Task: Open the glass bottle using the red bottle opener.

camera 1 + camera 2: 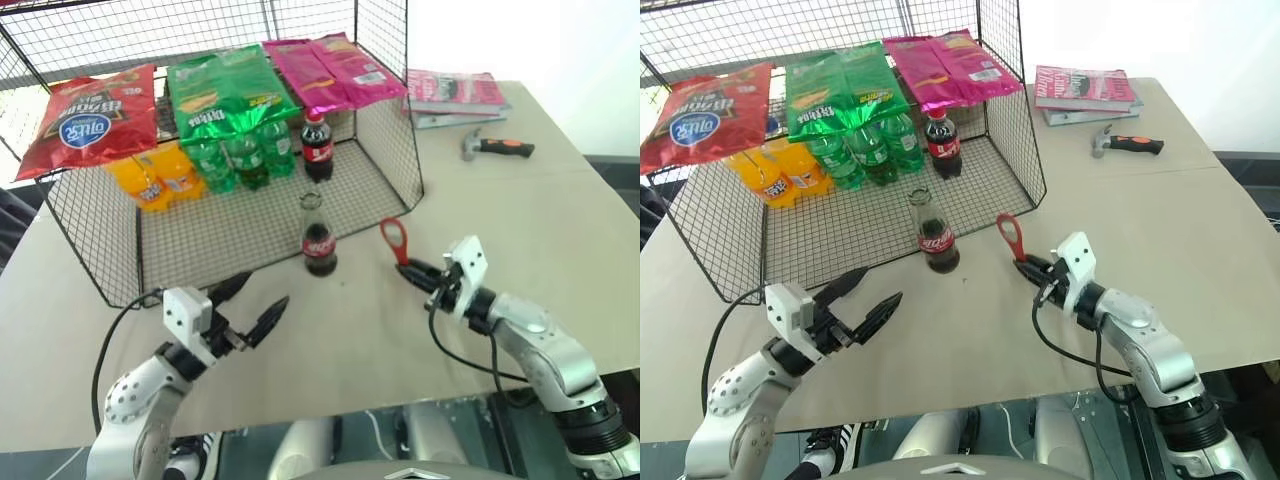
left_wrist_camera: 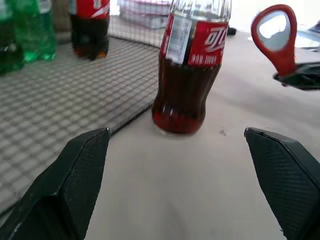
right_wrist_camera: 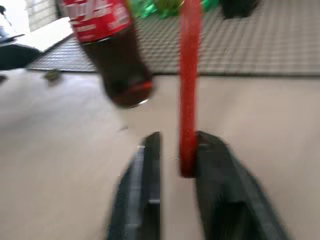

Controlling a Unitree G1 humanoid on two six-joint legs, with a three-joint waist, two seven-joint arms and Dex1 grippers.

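A: Glass bottle, slim, clear, dark cola, red label: where does the head view put it?
B: Upright mid-tabletop, at the open front edge of the black wire basket. Left gripper gapes wide, empty.
A: Left wrist view?
B: Bottle between spread fingers, well apart.
A: Right wrist view?
B: Flat red bottle opener stands against one finger of the right gripper; jaws narrow, slightly parted.

Head stereo overhead; wrist cameras close.
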